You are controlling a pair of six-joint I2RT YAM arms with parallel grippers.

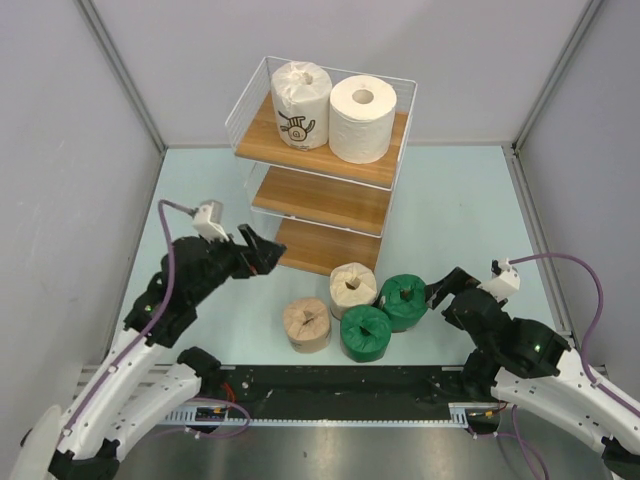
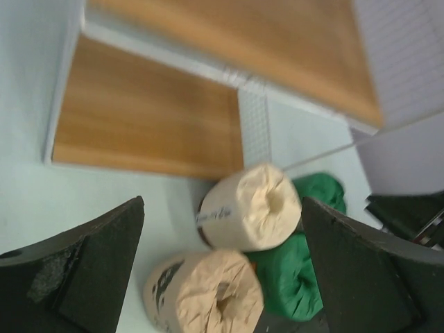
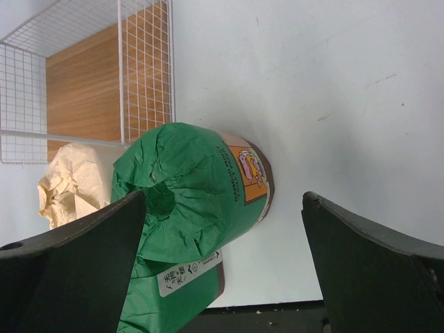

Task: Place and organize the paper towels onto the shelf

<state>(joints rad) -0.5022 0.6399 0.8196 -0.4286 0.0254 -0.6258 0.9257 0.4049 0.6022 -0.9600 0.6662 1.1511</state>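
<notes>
Shelf: the white wire shelf [image 1: 320, 198] stands at the far middle of the table [image 1: 470, 210]. Its three wooden boards step down toward the arms, and from above the middle board partly covers the lowest one.
Top board: the logo-wrapped white roll [image 1: 300, 105] is on the left and the plain white roll [image 1: 362, 118] on the right. Both are upright and close together; I cannot tell whether they touch.
On the table: four rolls stand upright in a tight cluster just in front of the lowest board. They are the far beige roll [image 1: 352, 288], near beige roll [image 1: 306, 323], far green roll [image 1: 404, 300] and near green roll [image 1: 366, 332].
Left gripper [image 1: 262, 250]: it is just left of the lowest board and apart from the cluster, fingers spread wide and gripping nothing.
Left wrist view: blurred. Both beige rolls show between the fingers, the green rolls are half hidden behind them, and the wrapper print is unreadable.
Right gripper [image 1: 440, 292]: it is just beside the far green roll on that roll's right, fingers spread wide and holding nothing. Whether a fingertip touches the wrapper cannot be told.
Right wrist view: a green roll fills the middle, the other green roll below it cut off by the frame edge. A beige roll peeks out from behind it. The label print is too small to read.
</notes>
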